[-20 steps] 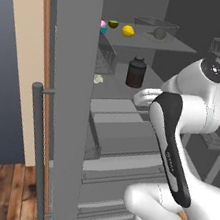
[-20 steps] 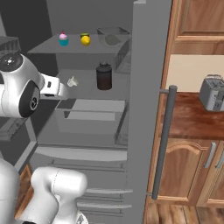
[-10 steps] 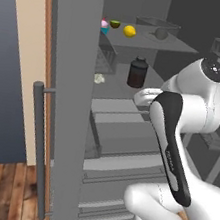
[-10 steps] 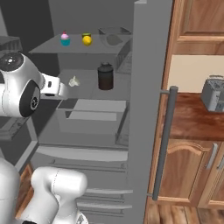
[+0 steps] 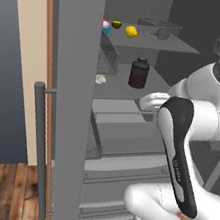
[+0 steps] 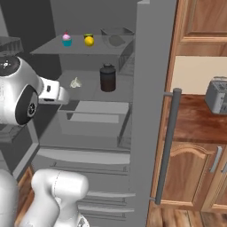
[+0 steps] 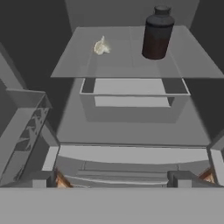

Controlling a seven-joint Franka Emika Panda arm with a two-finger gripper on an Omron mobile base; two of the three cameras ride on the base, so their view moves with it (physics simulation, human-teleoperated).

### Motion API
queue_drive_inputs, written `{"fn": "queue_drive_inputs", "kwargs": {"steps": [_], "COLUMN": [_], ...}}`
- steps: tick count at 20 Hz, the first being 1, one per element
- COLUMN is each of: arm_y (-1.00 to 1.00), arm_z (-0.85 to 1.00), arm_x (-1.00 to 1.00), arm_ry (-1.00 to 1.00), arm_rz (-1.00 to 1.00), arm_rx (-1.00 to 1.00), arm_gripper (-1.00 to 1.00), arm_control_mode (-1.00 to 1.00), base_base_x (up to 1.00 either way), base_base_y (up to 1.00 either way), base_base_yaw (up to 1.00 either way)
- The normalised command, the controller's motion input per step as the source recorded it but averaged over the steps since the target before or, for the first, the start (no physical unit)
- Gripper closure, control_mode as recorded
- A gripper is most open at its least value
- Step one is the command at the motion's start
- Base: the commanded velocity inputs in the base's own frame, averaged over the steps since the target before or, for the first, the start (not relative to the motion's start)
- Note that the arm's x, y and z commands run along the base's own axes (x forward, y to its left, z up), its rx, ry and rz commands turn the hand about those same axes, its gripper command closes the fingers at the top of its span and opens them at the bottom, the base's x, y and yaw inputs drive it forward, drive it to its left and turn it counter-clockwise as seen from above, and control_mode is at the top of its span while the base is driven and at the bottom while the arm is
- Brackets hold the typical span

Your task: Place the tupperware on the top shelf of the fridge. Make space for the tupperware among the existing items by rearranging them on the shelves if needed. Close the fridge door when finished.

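The fridge (image 5: pixel 68 100) stands open, both doors swung wide, and the gripper (image 7: pixel 114 178) hangs in front of its interior with the two finger tips set wide apart and nothing between them.

On the top shelf (image 5: pixel 166 44) the tupperware (image 5: pixel 160 30) sits toward the right end, close to the back wall and short of the shelf's front edge. In the right base view the same tub (image 6: pixel 116 38) lies at the shelf's right end, just beside the right door's inner edge. To its left on that shelf the lemon (image 5: pixel 130 31) stands apart from it, with bare shelf plate between them. Further left the pink cupcake sits by itself, well apart from the left door rack, and the small halved fruit (image 5: pixel 116 24) sits behind the lemon.

One shelf (image 7: pixel 131 59) below the top shelf, the dark jar (image 7: pixel 157 33) stands upright toward the right, set back from the front edge. A small pale lump (image 7: pixel 101 46) lies to the jar's left, well apart from it; what it is cannot be told. The front strip of this shelf is bare across its width.

Below that shelf the grey drawer bin (image 7: pixel 133 97) sits centred, with open room in front of it down to the bottom drawers (image 5: pixel 122 172).
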Motion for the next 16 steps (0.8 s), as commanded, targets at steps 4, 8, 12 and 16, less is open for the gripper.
{"fn": "queue_drive_inputs", "kwargs": {"steps": [4,8,12,16], "arm_y": [-0.03,-0.02,0.23,0.67], "arm_z": [0.0,0.01,0.27,0.18], "arm_x": [-0.54,-0.59,-0.76,-0.59], "arm_ry": [-0.21,-0.24,-0.23,-0.05], "arm_rz": [0.0,0.08,0.2,0.22], "arm_rx": [0.0,0.0,-0.09,-0.21], "arm_gripper": [-1.0,-1.0,-1.0,-1.0], "arm_control_mode": [-1.0,-1.0,-1.0,-1.0], "base_base_x": [0.0,0.0,0.0,0.0], "base_base_y": [0.0,0.0,0.0,0.0], "base_base_yaw": [0.0,0.0,0.0,0.0]}}
